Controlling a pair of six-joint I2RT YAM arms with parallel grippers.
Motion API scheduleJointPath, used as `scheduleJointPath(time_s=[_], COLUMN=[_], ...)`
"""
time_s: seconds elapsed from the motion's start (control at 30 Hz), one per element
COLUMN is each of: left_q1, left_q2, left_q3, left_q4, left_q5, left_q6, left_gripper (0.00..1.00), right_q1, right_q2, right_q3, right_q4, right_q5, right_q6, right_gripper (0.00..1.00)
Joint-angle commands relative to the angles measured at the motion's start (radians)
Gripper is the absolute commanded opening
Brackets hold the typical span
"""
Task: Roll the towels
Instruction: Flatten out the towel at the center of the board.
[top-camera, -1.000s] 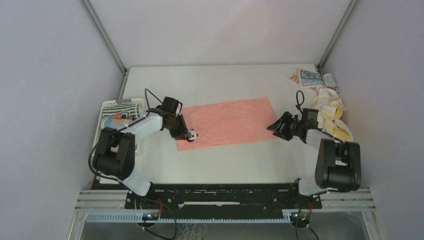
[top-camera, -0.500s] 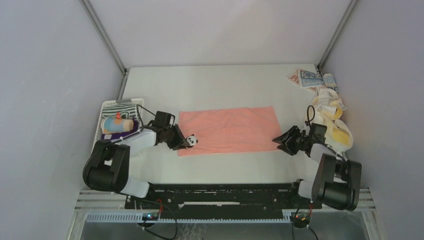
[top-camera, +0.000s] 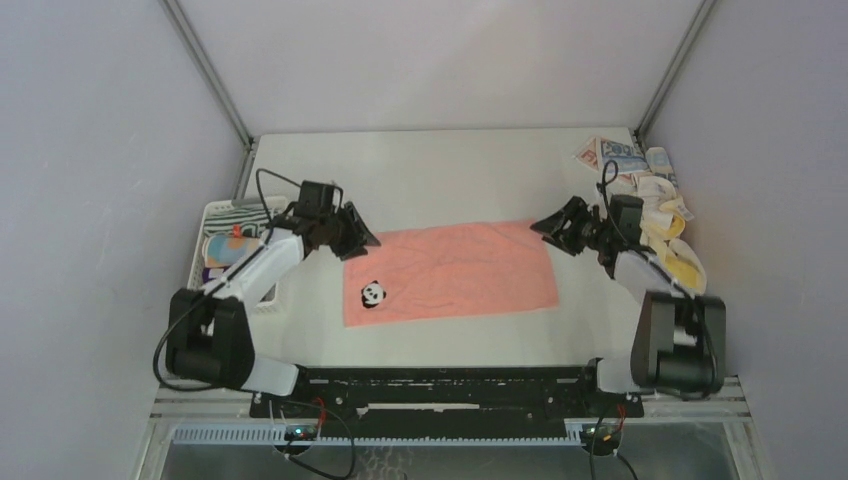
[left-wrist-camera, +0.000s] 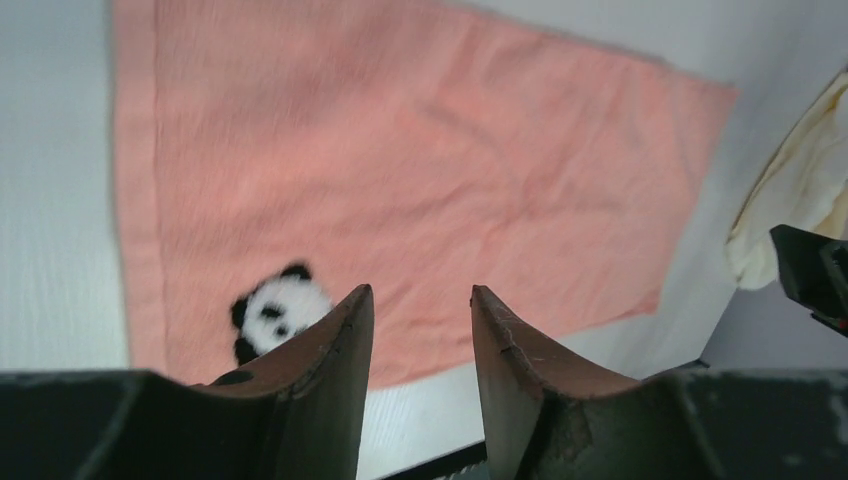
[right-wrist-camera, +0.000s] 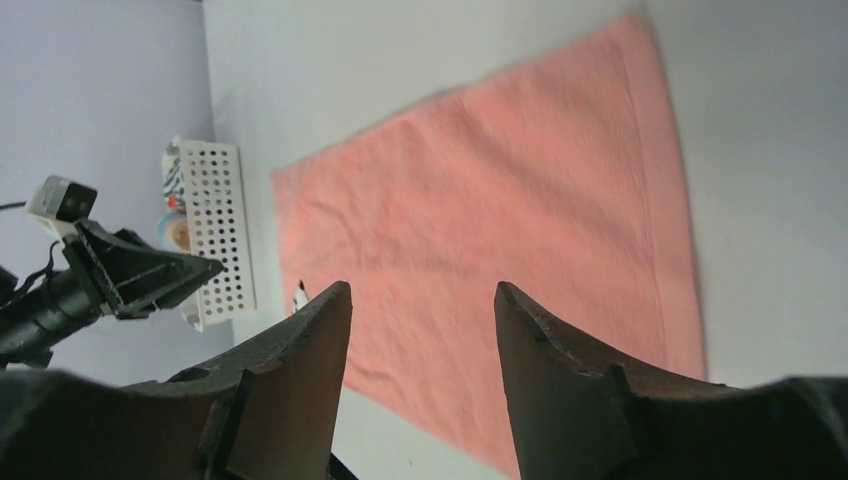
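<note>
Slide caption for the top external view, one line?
Salmon-pink towel with panda patch spread flat, left end effector and right end effector open near its far corners.

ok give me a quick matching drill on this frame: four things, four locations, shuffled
Things:
1. pink towel
2. panda patch
3. white basket
4. cream-yellow towel

Places:
A. heaped at the right edge of the table, beside the right arm
B. spread flat in the middle, between the two arms
C. at the left edge, partly hidden by the left arm
D. on the pink towel's near-left corner

Pairs: 1-B, 2-D, 3-C, 4-A
</note>
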Motion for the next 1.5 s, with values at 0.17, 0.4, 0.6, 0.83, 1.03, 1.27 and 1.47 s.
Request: scheduleJointPath(time_s=[0.17, 0.4, 0.6, 0.83, 1.03, 1.27, 1.47], left_q1=[0.095, 0.138, 0.184, 0.188, 0.183, 0.187, 0.195], left_q2=[0.391, 0.529, 0.557, 0.468, 0.399, 0.446, 0.508], left_q3=[0.285, 0.302, 0.248, 0.268, 0.432, 0.579, 0.61], left_q4=[0.055, 0.057, 0.064, 0.038, -0.144, -0.384, -0.454], left_q5=[0.019, 0.024, 0.008, -0.013, -0.102, -0.249, -0.269], left_q6=[0.036, 0.026, 0.006, 0.033, 0.156, 0.306, 0.366], left_gripper=[0.43, 0.41, 0.41, 0.47, 0.52, 0.54, 0.55], right_q1=[0.034, 0.01, -0.033, -0.028, 0.034, 0.115, 0.216], right_q2=[0.479, 0.657, 0.671, 0.603, 0.545, 0.621, 0.723], right_q3=[0.32, 0.414, 0.422, 0.465, 0.668, 0.877, 1.002], right_q4=[0.271, 0.146, 0.018, -0.004, -0.313, -0.545, -0.688], right_q5=[-0.119, -0.04, 0.077, 0.064, 0.201, 0.356, 0.481], right_q6=[0.131, 0.126, 0.067, -0.026, -0.295, -0.565, -0.707], right_gripper=[0.52, 0.52, 0.51, 0.53, 0.52, 0.48, 0.48])
